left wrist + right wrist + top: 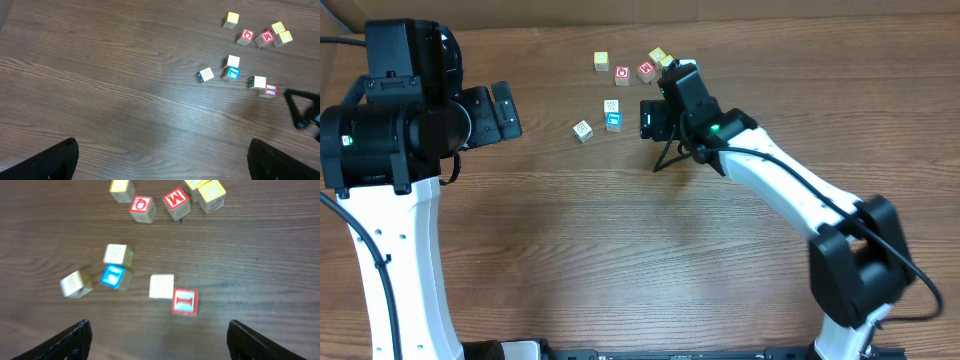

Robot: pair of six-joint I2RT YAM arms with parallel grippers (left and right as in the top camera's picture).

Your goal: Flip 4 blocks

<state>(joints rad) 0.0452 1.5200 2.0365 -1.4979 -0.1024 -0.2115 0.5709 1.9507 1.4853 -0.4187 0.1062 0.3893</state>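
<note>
Hovering with fingers spread wide and empty, right gripper [158,325] over red-faced block [184,302] just beside whitish block [162,286], blue-faced block [114,276] near, left gripper [162,145] equally splayed, holding nothing.

The left arm [395,230] rises from the 7 o'clock edge of the overhead view to a bulky dark wrist [390,135] at 9 o'clock, and the left gripper [493,112] points toward 3 o'clock. Its fingers [52,161] are spread wide (only their dark tips show in its own camera). The right arm [775,180] stretches from 5 o'clock up toward 12 o'clock. The right gripper [159,330] faces down, its jaws likewise parted wide, with tips at the 7 and 5 o'clock corners of its own view.
</note>
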